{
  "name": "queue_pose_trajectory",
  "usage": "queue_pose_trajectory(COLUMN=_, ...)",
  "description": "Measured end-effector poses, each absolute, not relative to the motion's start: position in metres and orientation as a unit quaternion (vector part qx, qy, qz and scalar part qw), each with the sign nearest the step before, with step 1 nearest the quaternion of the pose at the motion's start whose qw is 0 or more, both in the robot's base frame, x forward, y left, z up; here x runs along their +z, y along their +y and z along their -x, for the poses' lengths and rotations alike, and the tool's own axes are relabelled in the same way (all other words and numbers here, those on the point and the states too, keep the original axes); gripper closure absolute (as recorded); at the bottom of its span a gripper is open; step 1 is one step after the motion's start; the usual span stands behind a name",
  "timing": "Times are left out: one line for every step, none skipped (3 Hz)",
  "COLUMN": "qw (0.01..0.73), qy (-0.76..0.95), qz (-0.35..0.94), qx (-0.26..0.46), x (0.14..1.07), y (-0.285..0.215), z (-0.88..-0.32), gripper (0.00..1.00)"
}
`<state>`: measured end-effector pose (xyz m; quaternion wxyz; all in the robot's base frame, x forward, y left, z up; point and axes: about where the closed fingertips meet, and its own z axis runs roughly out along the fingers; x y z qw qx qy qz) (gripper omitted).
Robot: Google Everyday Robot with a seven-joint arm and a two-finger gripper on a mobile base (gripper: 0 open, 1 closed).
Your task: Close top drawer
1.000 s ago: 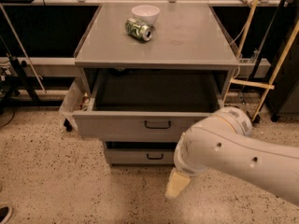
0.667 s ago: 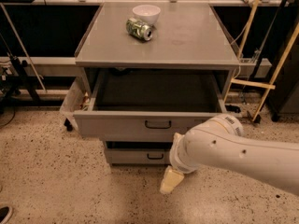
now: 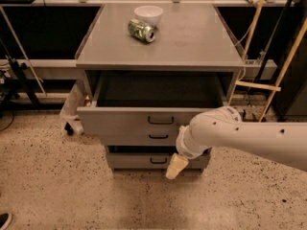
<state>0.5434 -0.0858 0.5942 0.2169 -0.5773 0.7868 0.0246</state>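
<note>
Standing pulled out, the top drawer (image 3: 125, 121) lies above the claw (image 3: 176, 166), whose grip I cannot tell.

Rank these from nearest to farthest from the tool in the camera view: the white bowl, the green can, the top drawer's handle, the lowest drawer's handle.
The tool hangs low in front of the cabinet.
1. Lowest drawer's handle, just beside it.
2. Top drawer's handle, higher up.
3. Green can, on the cabinet top.
4. White bowl, behind the can.
</note>
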Motion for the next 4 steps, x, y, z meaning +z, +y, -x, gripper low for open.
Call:
queue_pose_trajectory(qw=0.215, qy=0.791, qz=0.572, qx=0.025, x=0.593, y=-0.088, z=-0.576, gripper=0.0)
queue_pose_trajectory(qw=0.209, qy=0.792, qz=0.573, qx=0.027, x=0.588, y=-0.09, z=-0.586, gripper=0.0)
queue_pose_trajectory(qw=0.211, qy=0.794, qz=0.57, qx=0.024, x=0.592, y=-0.086, z=-0.616, gripper=0.0)
queue_pose_trajectory(qw=0.204, qy=0.794, qz=0.572, qx=0.025, x=0.589, y=-0.085, z=-0.63, gripper=0.0)
